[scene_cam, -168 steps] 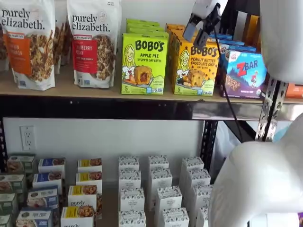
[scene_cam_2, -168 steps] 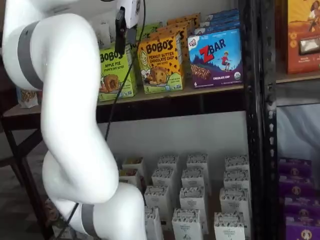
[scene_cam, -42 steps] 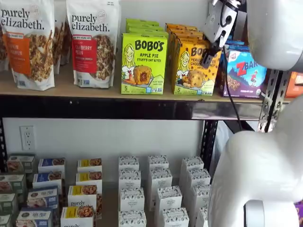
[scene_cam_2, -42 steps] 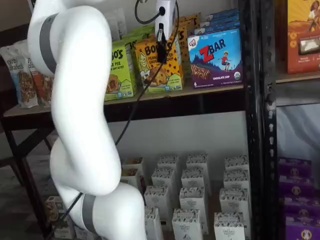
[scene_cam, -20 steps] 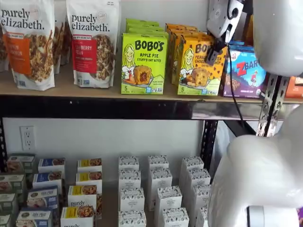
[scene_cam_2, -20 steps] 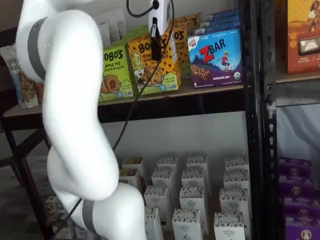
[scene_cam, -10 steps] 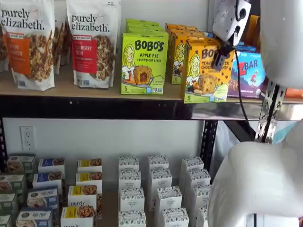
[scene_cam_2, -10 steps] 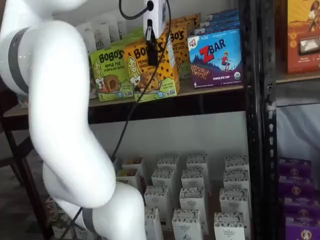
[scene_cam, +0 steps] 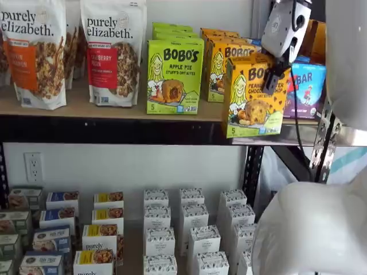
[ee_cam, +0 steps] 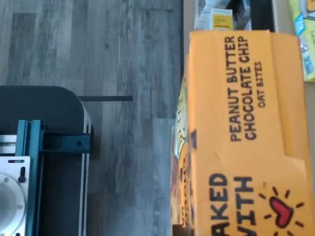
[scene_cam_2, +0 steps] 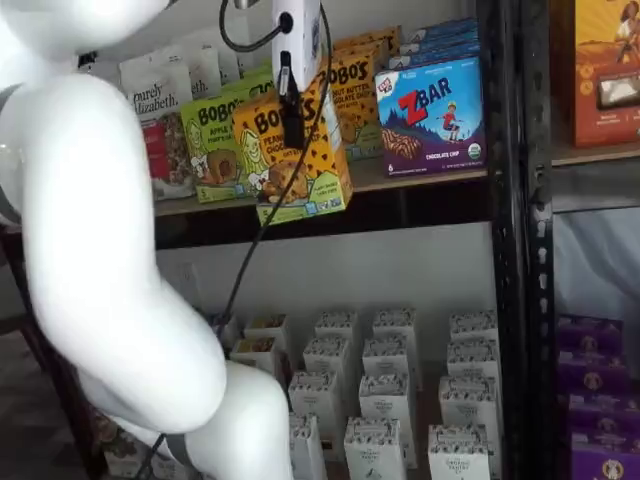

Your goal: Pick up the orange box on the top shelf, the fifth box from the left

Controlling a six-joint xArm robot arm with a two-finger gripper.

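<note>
The orange box (scene_cam: pixel 252 97) is a Bobo's Peanut Butter Chocolate Chip carton. It hangs tilted in front of the top shelf (scene_cam: pixel 114 112), past the black front rail, in both shelf views (scene_cam_2: pixel 292 155). My gripper (scene_cam: pixel 276 71) is shut on the orange box from above; one black finger (scene_cam_2: pixel 290 105) lies across its front. The wrist view shows the box's orange top panel (ee_cam: pixel 246 132) close up over grey floor. More orange boxes (scene_cam: pixel 226 51) stand in the row behind.
A lime-green Apple Pie box (scene_cam: pixel 174 75) stands left of the gap and a blue ZBar box (scene_cam_2: pixel 432 115) to its right. Granola bags (scene_cam: pixel 112 51) fill the shelf's left part. Small white boxes (scene_cam: pixel 192 235) crowd the lower level. A black upright post (scene_cam_2: pixel 512 240) stands at right.
The gripper has drawn the orange box out from its row, forward past the shelf's front edge and a little down. The box now hangs clear of the shelf.
</note>
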